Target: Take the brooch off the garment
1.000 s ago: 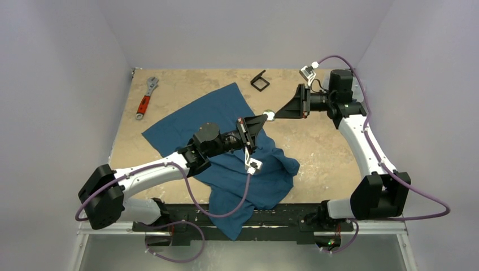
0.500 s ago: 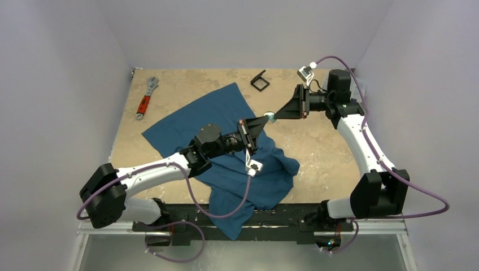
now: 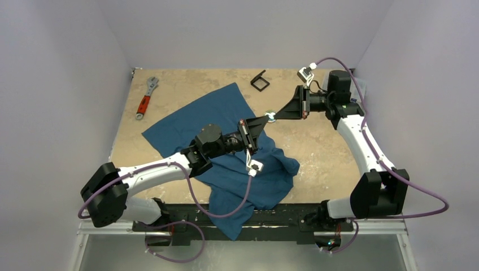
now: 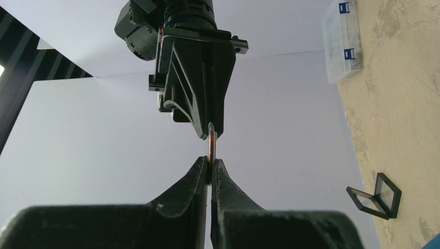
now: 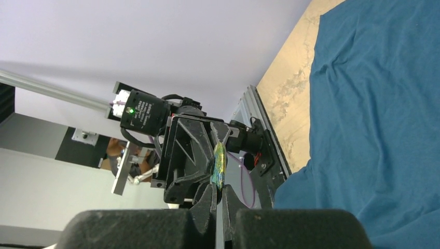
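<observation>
The brooch (image 3: 270,117), a small pale disc, is held in the air between both grippers, just past the right edge of the garment (image 3: 192,121), a dark teal T-shirt spread on the table. My left gripper (image 3: 265,119) is shut on the brooch's near edge, seen edge-on in the left wrist view (image 4: 210,150). My right gripper (image 3: 276,116) is shut on its other edge; there the brooch (image 5: 219,165) glints iridescent. The two grippers meet tip to tip. The garment (image 5: 379,104) lies below them.
A small black square frame (image 3: 259,81) lies at the back of the table; it also shows in the left wrist view (image 4: 376,194). A red-handled wrench (image 3: 145,99) lies at the back left. A clear plastic box (image 4: 342,39) stands by the far right wall.
Both grippers and the brooch have shifted very slightly; the right wrist has turned a little. Both grips are unchanged.
</observation>
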Available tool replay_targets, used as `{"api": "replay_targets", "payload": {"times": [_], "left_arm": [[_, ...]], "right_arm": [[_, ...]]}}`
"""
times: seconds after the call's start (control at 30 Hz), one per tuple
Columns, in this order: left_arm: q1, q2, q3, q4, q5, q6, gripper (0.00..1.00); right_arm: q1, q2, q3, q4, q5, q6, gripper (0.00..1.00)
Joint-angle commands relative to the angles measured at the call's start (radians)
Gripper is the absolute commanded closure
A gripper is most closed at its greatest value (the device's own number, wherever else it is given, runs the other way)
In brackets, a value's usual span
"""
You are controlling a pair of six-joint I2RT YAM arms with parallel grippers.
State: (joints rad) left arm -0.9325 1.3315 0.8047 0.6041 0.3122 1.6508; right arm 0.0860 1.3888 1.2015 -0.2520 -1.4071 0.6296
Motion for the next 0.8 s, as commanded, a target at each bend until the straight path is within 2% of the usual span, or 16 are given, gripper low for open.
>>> {"api": "replay_targets", "payload": {"times": [0.0,0.2,0.5,0.63,0.77], "left_arm": [[-0.008,0.003,0.0,0.038,0.005,0.014,0.99],[-0.006,-0.019,0.0,0.011,-0.019,-0.005,0.68],[0.026,-0.188,-0.009,-0.276,-0.005,-0.121,0.37],[0.068,-0.27,0.076,-0.478,0.001,-0.298,0.31],[0.168,-0.293,0.224,-0.717,0.047,-0.493,0.24]], "right_arm": [[0.009,-0.002,-0.002,0.05,-0.042,0.002,1.0],[0.0,0.001,0.002,0.081,-0.036,0.017,1.0],[-0.015,0.015,0.026,0.143,0.025,0.04,1.0],[-0.016,0.038,0.01,0.309,0.101,0.149,1.0],[-0.016,0.096,-0.01,0.52,0.167,0.261,1.0]]}}
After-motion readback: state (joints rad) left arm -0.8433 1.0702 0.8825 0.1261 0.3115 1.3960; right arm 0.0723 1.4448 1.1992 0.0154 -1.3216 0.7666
